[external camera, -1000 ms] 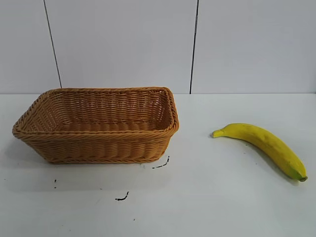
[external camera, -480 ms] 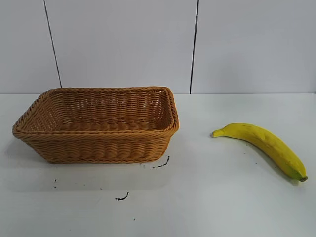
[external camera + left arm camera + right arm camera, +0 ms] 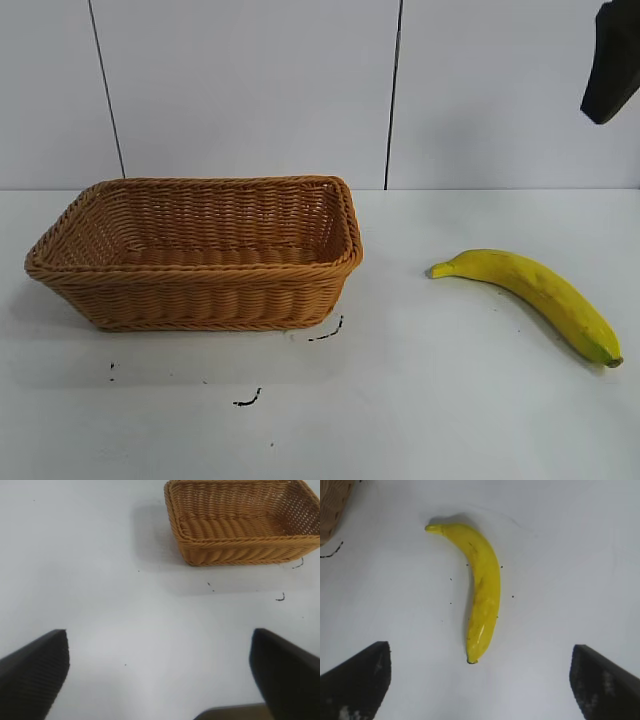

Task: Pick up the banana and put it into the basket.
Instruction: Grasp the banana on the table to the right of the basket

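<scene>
The yellow banana lies flat on the white table at the right, stem toward the basket. It also shows in the right wrist view. The tan wicker basket stands at the left and holds nothing; it also shows in the left wrist view. My right gripper is open and empty, high above the banana's dark tip; one finger shows at the top right of the exterior view. My left gripper is open and empty, over bare table away from the basket.
Small black marks dot the table in front of the basket. A white panelled wall with dark seams stands behind the table. A corner of the basket shows in the right wrist view.
A finger of my right gripper has come into the exterior view at the top right. The banana and the basket have not moved.
</scene>
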`<action>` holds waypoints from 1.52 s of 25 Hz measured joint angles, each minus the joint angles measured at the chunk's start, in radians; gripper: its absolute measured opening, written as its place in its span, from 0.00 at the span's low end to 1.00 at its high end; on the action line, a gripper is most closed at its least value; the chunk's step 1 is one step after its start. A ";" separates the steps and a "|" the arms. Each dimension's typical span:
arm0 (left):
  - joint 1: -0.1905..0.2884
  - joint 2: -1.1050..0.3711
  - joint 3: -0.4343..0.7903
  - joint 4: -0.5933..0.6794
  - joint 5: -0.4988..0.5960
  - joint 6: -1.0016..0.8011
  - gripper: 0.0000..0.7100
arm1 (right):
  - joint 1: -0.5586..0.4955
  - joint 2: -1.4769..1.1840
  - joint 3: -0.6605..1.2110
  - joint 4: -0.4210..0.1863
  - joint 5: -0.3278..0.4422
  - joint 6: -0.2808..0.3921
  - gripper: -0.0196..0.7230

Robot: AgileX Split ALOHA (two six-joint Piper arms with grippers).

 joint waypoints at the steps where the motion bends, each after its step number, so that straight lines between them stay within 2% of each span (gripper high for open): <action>1: 0.000 0.000 0.000 0.000 0.000 0.000 0.98 | 0.000 0.015 -0.001 0.004 -0.003 0.000 0.96; 6: 0.000 0.000 0.000 0.000 0.000 0.000 0.98 | 0.021 0.081 -0.002 0.002 -0.020 -0.012 0.96; 10: 0.000 0.000 0.000 0.000 0.000 0.000 0.98 | 0.055 0.125 -0.002 -0.040 -0.060 -0.014 0.96; 14: 0.000 0.000 0.000 0.000 0.000 0.000 0.98 | 0.058 0.170 -0.002 -0.069 -0.114 -0.011 0.96; 21: 0.000 0.000 0.000 0.000 0.000 0.000 0.98 | 0.058 0.281 -0.002 -0.069 -0.246 -0.010 0.96; 25: 0.000 0.000 0.000 0.000 0.000 0.000 0.98 | 0.058 0.342 -0.002 -0.069 -0.326 0.012 0.96; 38: 0.000 0.000 0.000 0.000 0.000 0.000 0.98 | 0.058 0.421 -0.002 -0.077 -0.349 0.037 0.96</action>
